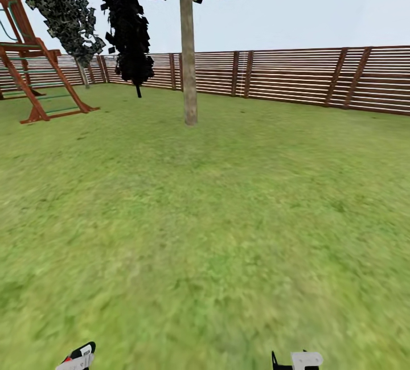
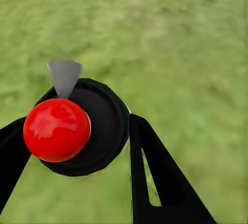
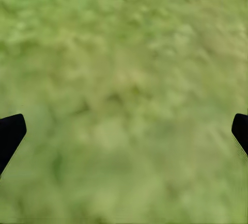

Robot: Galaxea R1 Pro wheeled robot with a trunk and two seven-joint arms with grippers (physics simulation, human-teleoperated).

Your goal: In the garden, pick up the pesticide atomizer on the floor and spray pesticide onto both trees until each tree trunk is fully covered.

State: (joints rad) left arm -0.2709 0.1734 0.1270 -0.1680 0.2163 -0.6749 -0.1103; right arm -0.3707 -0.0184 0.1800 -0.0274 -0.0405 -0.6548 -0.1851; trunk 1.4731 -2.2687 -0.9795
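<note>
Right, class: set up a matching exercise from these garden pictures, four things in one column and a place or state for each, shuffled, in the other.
Things:
1. atomizer
2. right gripper
3. tree trunk
4. climbing frame

Places or states:
A. open over bare grass
B. upright on the lawn before the fence
C. between the left gripper's fingers
D. far left by the fence

Pairs: 1-C, 2-A, 3-B, 4-D

Green lawn, brown fence, red-capped sprayer

The grass (image 1: 228, 216) was mottled green; the slatted fence (image 1: 296, 77) brown; the tree trunk (image 1: 188, 45) pale grey-tan; the conifer (image 1: 130, 28) near-black; the play frame (image 1: 28, 68) reddish-brown. The pesticide atomizer (image 2: 77, 128) had a black body, red cap and grey nozzle.
</note>
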